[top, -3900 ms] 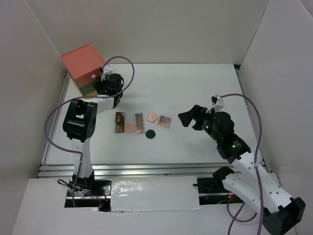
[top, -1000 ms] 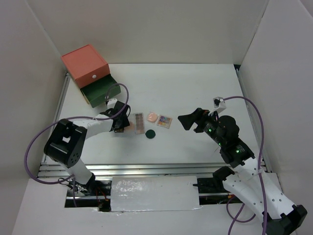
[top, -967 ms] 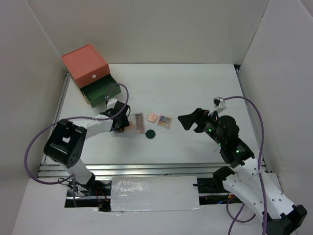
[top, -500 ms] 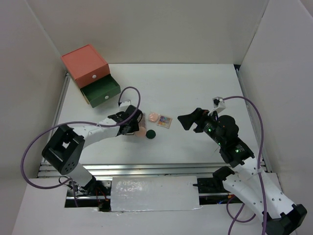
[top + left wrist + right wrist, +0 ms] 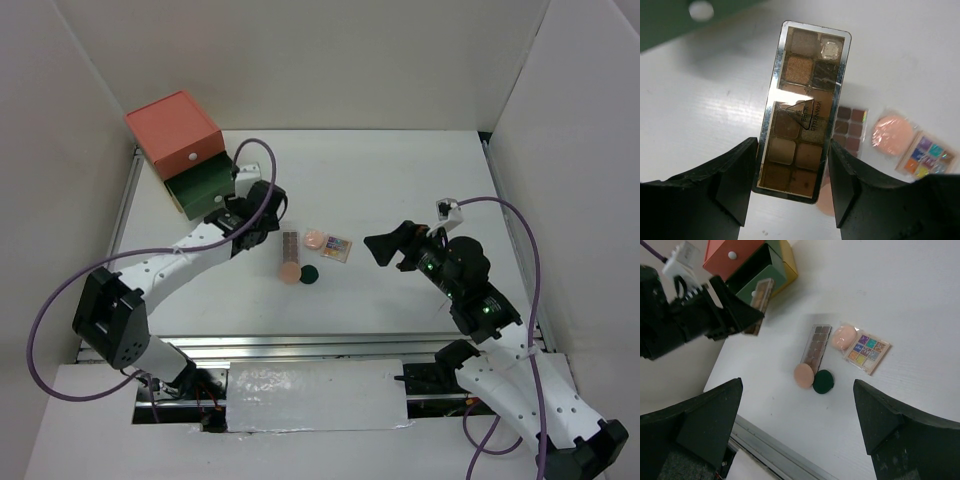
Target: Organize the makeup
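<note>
L gripper (image 5: 794,167) clamped on the long edges of brown eyeshadow palette (image 5: 807,100), which is held off the table (image 5: 400,180) just beside the open green drawer (image 5: 205,182). R gripper (image 5: 385,246) jaws wide apart, nothing in them. Rec: keep palette level, align w/ drawer length, lower it in before release. Triangle sticker (image 5: 801,111) has print, too small to read.

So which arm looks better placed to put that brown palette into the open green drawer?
Left. The left gripper holds the brown palette in the air beside the open green drawer. The right gripper is open, empty and far across the table.
</note>
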`<state>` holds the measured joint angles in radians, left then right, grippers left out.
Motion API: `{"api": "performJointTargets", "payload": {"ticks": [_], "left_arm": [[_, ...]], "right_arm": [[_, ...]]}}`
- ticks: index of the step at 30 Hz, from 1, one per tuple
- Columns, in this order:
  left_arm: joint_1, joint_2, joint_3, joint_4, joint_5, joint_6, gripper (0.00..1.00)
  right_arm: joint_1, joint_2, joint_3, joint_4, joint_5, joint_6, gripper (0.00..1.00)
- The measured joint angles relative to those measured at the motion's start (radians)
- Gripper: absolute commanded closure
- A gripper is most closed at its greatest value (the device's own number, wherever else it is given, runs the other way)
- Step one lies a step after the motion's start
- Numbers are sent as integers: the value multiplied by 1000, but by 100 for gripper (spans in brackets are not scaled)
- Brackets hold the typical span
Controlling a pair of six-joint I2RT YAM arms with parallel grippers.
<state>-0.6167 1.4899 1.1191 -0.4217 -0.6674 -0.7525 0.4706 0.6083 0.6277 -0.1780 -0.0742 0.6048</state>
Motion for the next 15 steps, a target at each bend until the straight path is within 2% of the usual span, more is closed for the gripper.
{"api": "performJointTargets", "payload": {"ticks": [4,7,10,15], "left_arm": [[96,9,140,7,30,150,97],[189,58,274,17,64,273,100],[251,119,373,22,84,393,100],[255,183,443,38,126,650,100]], "right_arm": [[0,-5,0,0,2,0,0],[0,-10,0,-1,6,0,0],[0,-18,0,-1,6,0,0],[0,-34,-3,-1,5,0,0]]}}
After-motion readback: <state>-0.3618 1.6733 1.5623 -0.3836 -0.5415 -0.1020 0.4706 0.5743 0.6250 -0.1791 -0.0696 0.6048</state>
